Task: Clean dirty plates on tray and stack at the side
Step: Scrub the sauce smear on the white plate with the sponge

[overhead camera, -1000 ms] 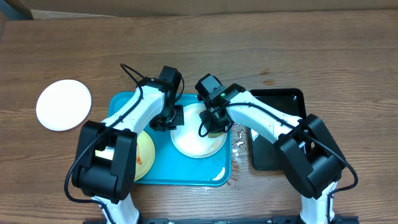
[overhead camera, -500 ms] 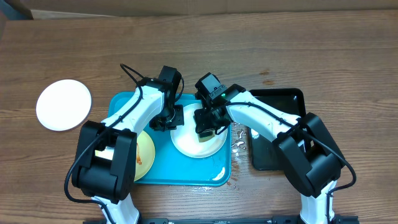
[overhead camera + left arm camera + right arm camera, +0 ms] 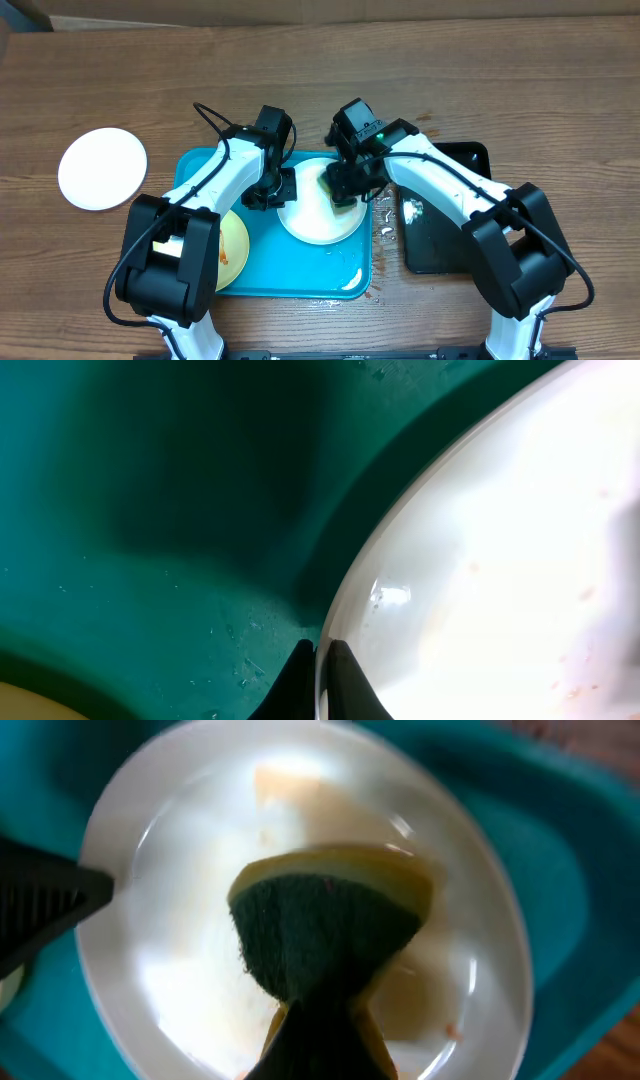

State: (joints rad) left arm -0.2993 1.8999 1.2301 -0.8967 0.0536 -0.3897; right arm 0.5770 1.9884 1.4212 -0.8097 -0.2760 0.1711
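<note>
Side plate (image 3: 102, 168) looks clean-ish; your right gripper (image 3: 318, 1020) pinches the sponge (image 3: 325, 930), left gripper (image 3: 320, 660) nips plate two (image 3: 480, 560), yellow plate (image 3: 232, 250) waits.

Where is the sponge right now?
In the overhead view the sponge is near the middle, held by the right tool and on the white plate inside the blue tray, left of the black tray.

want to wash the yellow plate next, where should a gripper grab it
Probably the rim on its right edge, coming in low from the tray's middle. The yellow plate lies flat near the front left of the tray. That edge faces bare tray floor, while the left arm hides the rest from above.
</note>
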